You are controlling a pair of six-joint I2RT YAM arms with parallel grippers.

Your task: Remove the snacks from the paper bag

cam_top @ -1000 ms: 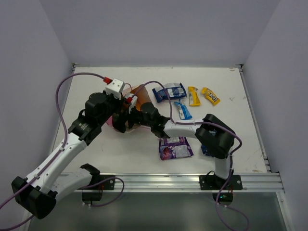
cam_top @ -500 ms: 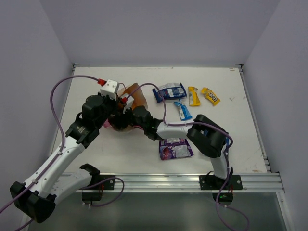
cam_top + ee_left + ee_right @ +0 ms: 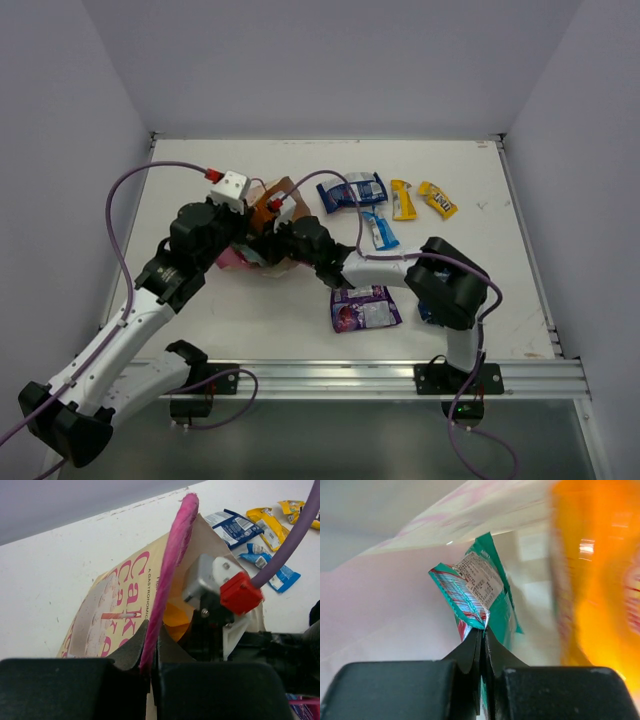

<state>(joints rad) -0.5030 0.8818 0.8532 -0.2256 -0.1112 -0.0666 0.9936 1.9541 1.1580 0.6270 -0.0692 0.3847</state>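
The paper bag (image 3: 272,196) lies on its side at the table's middle left, mouth toward the right. My left gripper (image 3: 154,630) is shut on the bag's pink cord handle and holds the mouth up. My right gripper (image 3: 482,632) is inside the bag, shut on the corner of a teal-green snack wrapper (image 3: 481,592). An orange pouch (image 3: 600,580) lies beside it in the bag and also shows in the left wrist view (image 3: 175,620). In the top view both grippers meet at the bag's mouth, the left gripper (image 3: 246,240) and the right gripper (image 3: 274,244).
Other snacks lie on the table to the right of the bag: a blue pouch (image 3: 352,190), two yellow wrappers (image 3: 402,198) (image 3: 438,198), a small blue wrapper (image 3: 378,230) and a purple pouch (image 3: 364,308) near the right arm's base.
The right gripper reached deeper into the bag, shut on the teal-green wrapper and has drawn back a little to the right. The left gripper kept its hold; the bag shifted slightly.
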